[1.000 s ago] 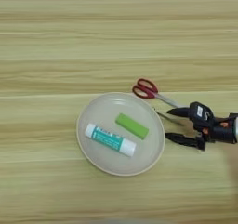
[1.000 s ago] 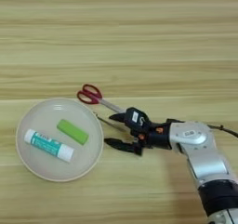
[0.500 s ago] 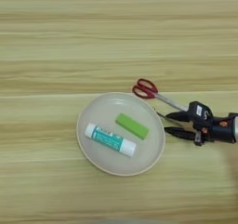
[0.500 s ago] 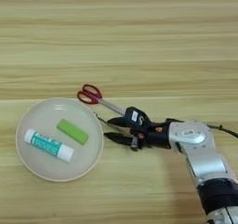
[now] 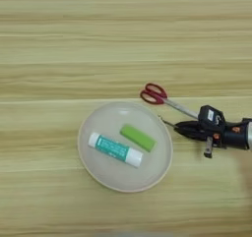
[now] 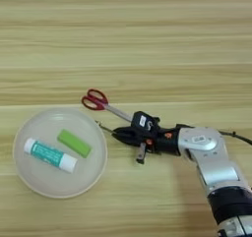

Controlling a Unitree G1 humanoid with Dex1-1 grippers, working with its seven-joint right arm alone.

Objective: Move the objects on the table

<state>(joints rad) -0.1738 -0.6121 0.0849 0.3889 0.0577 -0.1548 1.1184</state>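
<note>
**Gripper closed over a thin shaft beside the plate, scissors just behind**

The small red-handled scissors with metal blades (image 6: 106,105) lie on the broad light wooden table (image 6: 147,44) with their long axis slanting: handle loops up and to the left, blades running down and to the right, where the tips disappear behind the black two-fingered gripper (image 6: 118,132). The loops sit just beyond the far right rim of the round beige plate (image 6: 29,182).

The gripper's fingers are drawn together into a narrow point aimed left at the plate. A thin metal shaft (image 6: 105,128) pokes out from between them toward the plate rim; whatever handle it belongs to is hidden inside the gripper, so its colour cannot be made out.

On the plate, a white glue stick with a teal label (image 5: 115,149) lies diagonally, upper left to lower right. Beside it, roughly parallel, rests a flat green block (image 5: 138,137). The silver forearm (image 6: 211,162) enters from the lower right.
</note>
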